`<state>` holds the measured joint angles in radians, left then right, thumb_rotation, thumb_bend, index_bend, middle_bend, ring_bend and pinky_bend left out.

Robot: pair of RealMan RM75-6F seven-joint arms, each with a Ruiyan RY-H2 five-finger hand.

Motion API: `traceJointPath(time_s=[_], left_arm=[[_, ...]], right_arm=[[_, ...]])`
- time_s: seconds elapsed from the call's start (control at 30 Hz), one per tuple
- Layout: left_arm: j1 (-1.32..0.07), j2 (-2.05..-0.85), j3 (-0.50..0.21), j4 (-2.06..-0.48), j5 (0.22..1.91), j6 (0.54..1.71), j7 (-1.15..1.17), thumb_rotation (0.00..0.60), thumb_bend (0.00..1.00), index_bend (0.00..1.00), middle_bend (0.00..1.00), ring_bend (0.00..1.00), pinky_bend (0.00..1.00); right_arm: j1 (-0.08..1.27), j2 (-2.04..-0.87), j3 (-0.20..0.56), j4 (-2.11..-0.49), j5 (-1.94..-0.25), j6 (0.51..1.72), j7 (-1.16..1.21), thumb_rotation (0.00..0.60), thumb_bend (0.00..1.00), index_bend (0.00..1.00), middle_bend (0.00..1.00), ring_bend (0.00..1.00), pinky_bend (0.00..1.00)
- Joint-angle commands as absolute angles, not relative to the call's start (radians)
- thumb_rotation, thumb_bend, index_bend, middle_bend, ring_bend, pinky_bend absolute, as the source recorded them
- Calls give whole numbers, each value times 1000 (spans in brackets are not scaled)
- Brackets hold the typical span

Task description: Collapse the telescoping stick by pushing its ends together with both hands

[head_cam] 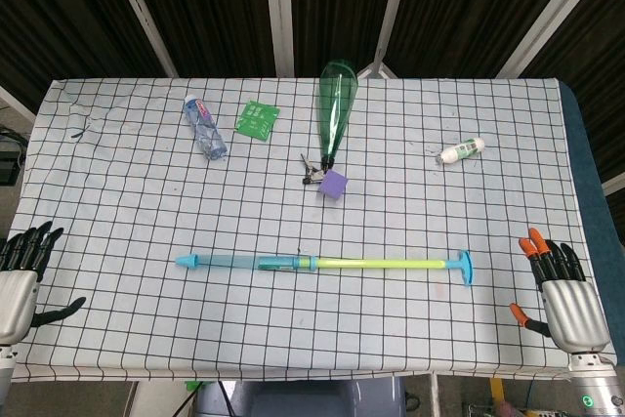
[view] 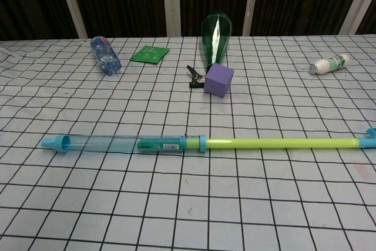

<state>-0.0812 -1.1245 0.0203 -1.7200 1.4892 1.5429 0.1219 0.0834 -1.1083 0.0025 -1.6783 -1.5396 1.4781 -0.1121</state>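
1. Lengthwise across the near half of the table (head_cam: 117,183), the stick (head_cam: 322,263) lies flat and fully drawn out on the checked cloth, running left to right.
2. Its blue tube (view: 117,143) forms the left part and ends in a small cap (head_cam: 186,261); its yellow-green rod (view: 282,143) forms the right part and ends in a blue cross handle (head_cam: 463,267).
3. Both hands show only in the head view, at the near corners of the table.
4. Off to the left, the left hand (head_cam: 21,275) sits at the table's edge, well apart from the cap end. Its dark fingers (head_cam: 31,244) are spread, the thumb sticks out to the side, and it holds and touches nothing.
5. Over on the right, the right hand (head_cam: 564,300) sits near the handle end but clear of it. Its fingers (head_cam: 552,253), some tipped orange, are apart and extended, and it holds nothing.
6. Farther back stand other things: a plastic water bottle (head_cam: 204,126) lying on its side, a green packet (head_cam: 257,119), a green bottle (head_cam: 335,106) lying with its neck toward the near side, a black clip (head_cam: 311,171) just beside a purple cube (head_cam: 334,184), and a small white bottle (head_cam: 460,151) on the right.
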Motion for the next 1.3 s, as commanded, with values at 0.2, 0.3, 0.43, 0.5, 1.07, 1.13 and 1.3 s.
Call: traceJointPath(time_s=[0.2, 0.3, 0.43, 0.5, 1.07, 1.13, 1.3], left_arm=[[-78, -1126, 19, -1720, 1494, 1537, 122, 600, 86, 0, 0, 0, 0], [-76, -1125, 20, -1720, 1497, 1538, 122, 600, 86, 0, 0, 0, 0], [-75, -1127, 15, -1715, 1491, 1534, 128, 600, 86, 0, 0, 0, 0], [-76, -1129, 14, -1709, 1493, 1532, 133, 600, 86, 0, 0, 0, 0], [-78, -1141, 8, -1690, 1518, 1526, 155, 600, 86, 0, 0, 0, 0], [-79, -1141, 8, -1689, 1519, 1524, 155, 600, 86, 0, 0, 0, 0], [-80, -1142, 8, -1688, 1523, 1517, 158, 600, 86, 0, 0, 0, 0]], right_arm=[[88, -1103, 5, -1692, -1538, 1465, -108, 600, 259, 0, 0, 0, 0], [89, -1105, 2, -1694, -1548, 1464, -99, 600, 259, 0, 0, 0, 0], [94, -1124, -2, -1682, -1579, 1468, -108, 600, 260, 0, 0, 0, 0], [101, -1137, -2, -1679, -1591, 1463, -112, 600, 260, 0, 0, 0, 0], [243, -1331, 86, -1656, -1475, 1268, -339, 600, 259, 364, 103, 0, 0], [259, -1354, 99, -1640, -1455, 1252, -358, 600, 259, 397, 120, 0, 0], [292, -1407, 125, -1601, -1386, 1204, -398, 600, 260, 418, 124, 0, 0]])
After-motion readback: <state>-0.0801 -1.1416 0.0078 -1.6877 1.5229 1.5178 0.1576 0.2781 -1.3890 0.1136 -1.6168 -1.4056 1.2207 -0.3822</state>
